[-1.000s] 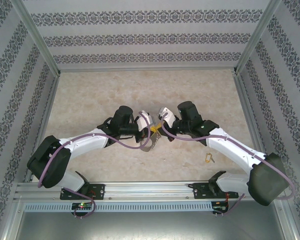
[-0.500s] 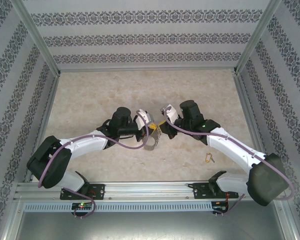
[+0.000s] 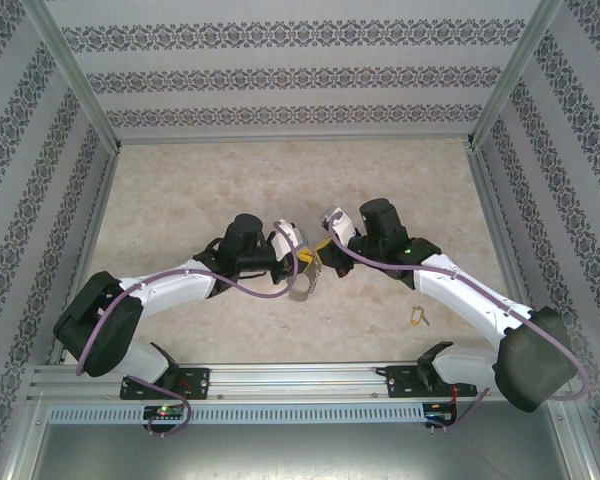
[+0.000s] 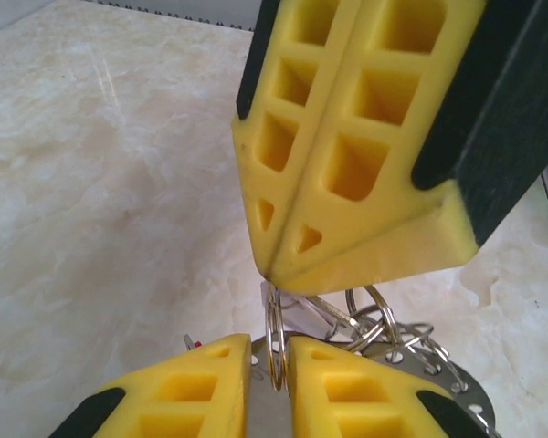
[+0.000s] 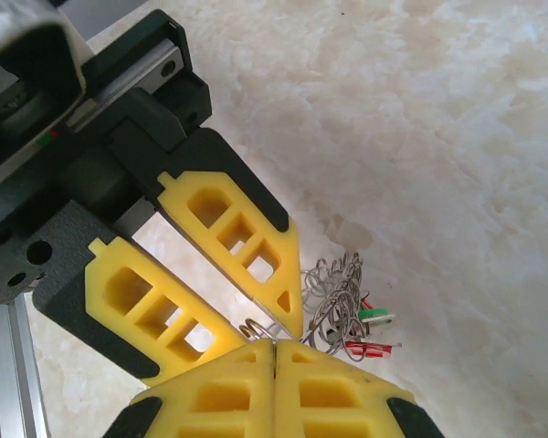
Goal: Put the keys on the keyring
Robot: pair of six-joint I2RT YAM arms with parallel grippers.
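The keyring (image 3: 303, 287) sits just below the centre of the overhead frame. As far as I can judge it dangles under the two pincers, with the keys (image 5: 365, 330) and their red and green tags bunched at its rim. One small split ring (image 4: 276, 342) stands edge-on in the gap of my left pincer (image 4: 269, 358), whose jaws are slightly parted and do not look to be pinching it. The right pincer (image 4: 283, 257) is clenched, its tips meeting right on top of that ring, though I cannot tell whether it truly has the wire. That is my worry: if the right holds only a sliver, the left letting go would drop the whole bunch onto the bench (image 3: 180, 190), and any pull apart could twist the ring out. A yellow-tagged key (image 3: 415, 316) lies at lower right, not yet threaded. Against a second ago, the left jaws have begun to part and the right pincer has drawn a touch toward upper right.
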